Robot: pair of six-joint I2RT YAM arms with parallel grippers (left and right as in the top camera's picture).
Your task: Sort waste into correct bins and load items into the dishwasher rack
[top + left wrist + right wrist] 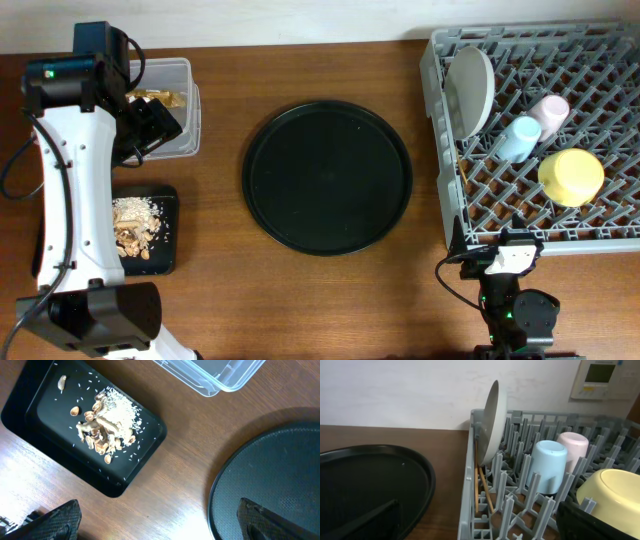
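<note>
Overhead, plate (470, 88), blue cup (517, 138), pink cup (549, 110), yellow bowl (571, 176) in rack (440, 180), wrapper (160, 98) in clear box (185, 75), left wrist, scraps (102, 427) in shallow black tray (45, 410) on bench (190, 460), left claw (160, 520) wide, right wrist, right claw (485, 524) wide

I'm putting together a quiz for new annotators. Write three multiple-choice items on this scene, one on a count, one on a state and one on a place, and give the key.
1. How many cups are in the dishwasher rack? A one; B two; C three.
2. How does the plate sit in the rack? A flat, face down; B upside down on a cup; C upright on its edge.
3. Where do the food scraps lie? A in the black rectangular tray; B in the rack; C on the plate.

1 B: only the light blue cup and the pink cup are there.
2 C: the right wrist view shows it standing on edge.
3 A: the left wrist view shows them heaped in that tray.
</note>
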